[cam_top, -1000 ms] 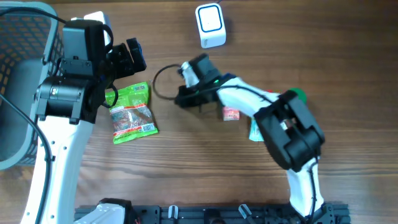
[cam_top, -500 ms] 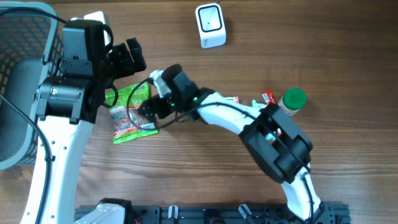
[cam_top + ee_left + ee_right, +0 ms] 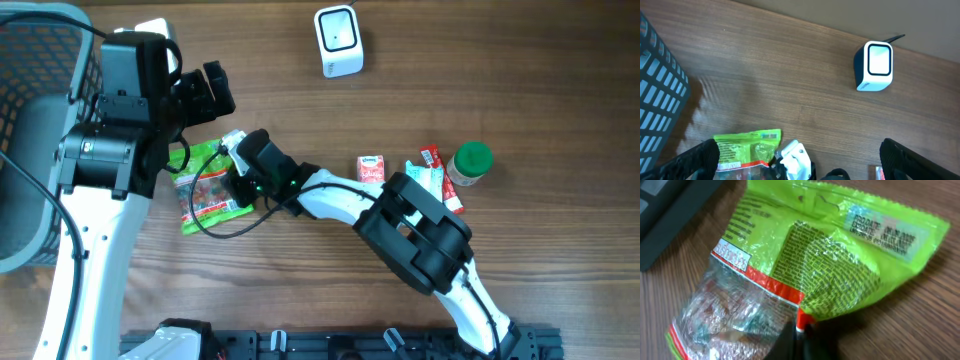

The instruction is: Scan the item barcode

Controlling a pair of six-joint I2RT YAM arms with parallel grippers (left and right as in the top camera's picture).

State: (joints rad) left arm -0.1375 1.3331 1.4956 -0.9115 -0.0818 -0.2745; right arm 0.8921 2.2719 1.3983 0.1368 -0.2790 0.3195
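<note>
Overhead, the green snack pouch (image 3: 205,185) lies flat on the desk (image 3: 300,100) at left centre, its long axis running up and down the frame. The right hand (image 3: 240,182) is at its right edge, shut and only touching the film. The left hand (image 3: 212,92) hangs spread apart just above. The barcode scanner (image 3: 337,40) stands upper right, well apart, with bare desk between. The basket (image 3: 40,60) crowds the left.

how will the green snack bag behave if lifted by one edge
Probably floppy: the green snack bag is thin crinkled film, so it should sag below the right gripper at its edge. Likely light, only loose pieces show through its clear window. Glossy film may slip.
</note>
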